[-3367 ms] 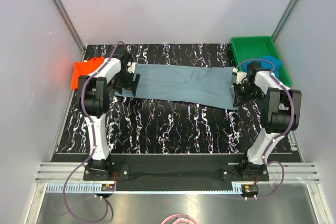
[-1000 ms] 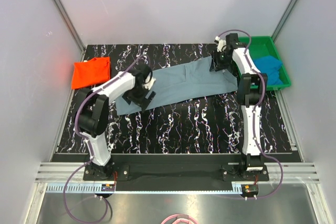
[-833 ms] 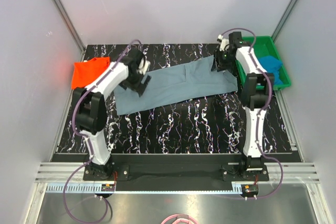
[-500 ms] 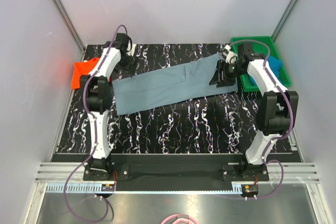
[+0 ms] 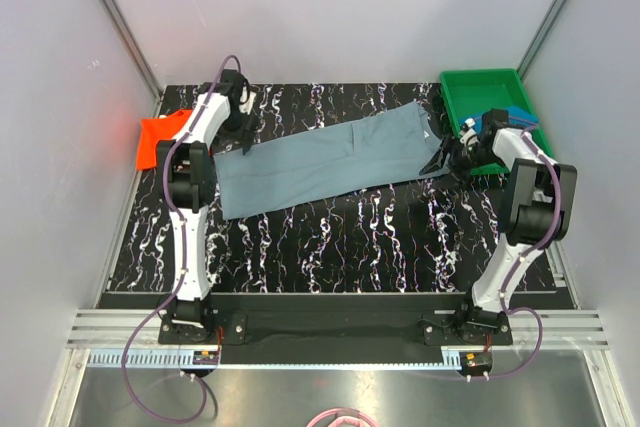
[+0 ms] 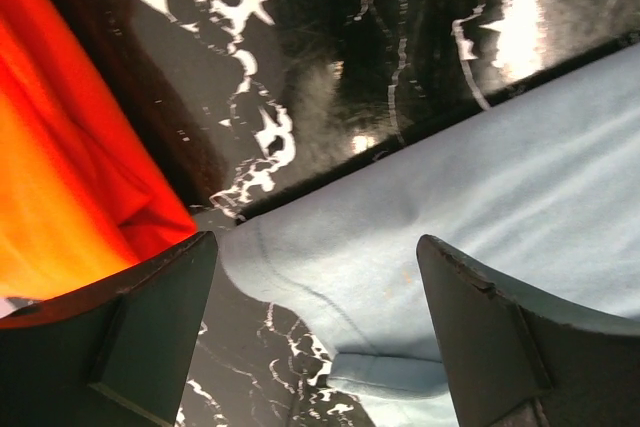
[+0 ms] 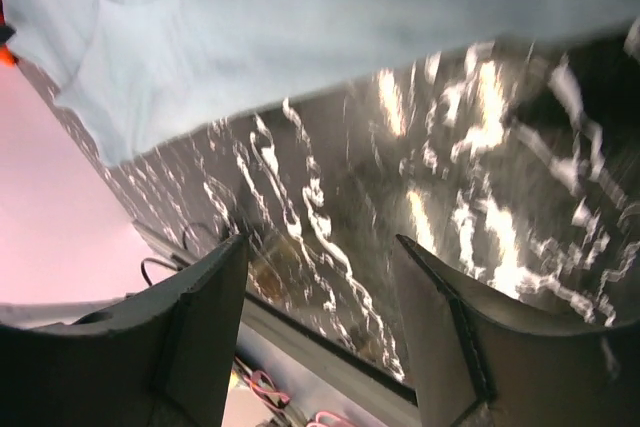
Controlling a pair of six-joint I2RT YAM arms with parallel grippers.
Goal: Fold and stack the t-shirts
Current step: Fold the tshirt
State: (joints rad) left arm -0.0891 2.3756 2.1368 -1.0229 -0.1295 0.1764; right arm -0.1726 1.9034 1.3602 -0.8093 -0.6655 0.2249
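The grey-blue t-shirt [image 5: 330,162] lies as a long folded strip slanting across the black marbled table [image 5: 330,237]. My left gripper [image 5: 244,137] hovers open over its far-left corner. In the left wrist view that corner [image 6: 400,247] shows between the spread fingers of the gripper [image 6: 315,242], with the orange-red t-shirt [image 6: 60,167] beside it. The orange-red t-shirt [image 5: 155,139] rests at the table's left edge. My right gripper [image 5: 443,162] stands open just off the strip's right end, holding nothing. In its own view the gripper [image 7: 320,242] is over bare table, the grey-blue cloth [image 7: 300,27] above it. The bright blue t-shirt [image 5: 518,117] sits in the tray.
A green plastic tray [image 5: 480,75] stands at the back right corner, close behind my right arm. White walls and metal posts close in the table on three sides. The arm bases are on a black bar at the near edge.
My right gripper has let go of the strip's right end, opened wider and moved right, off the cloth. My left gripper has moved toward the back edge to the strip's far-left corner.
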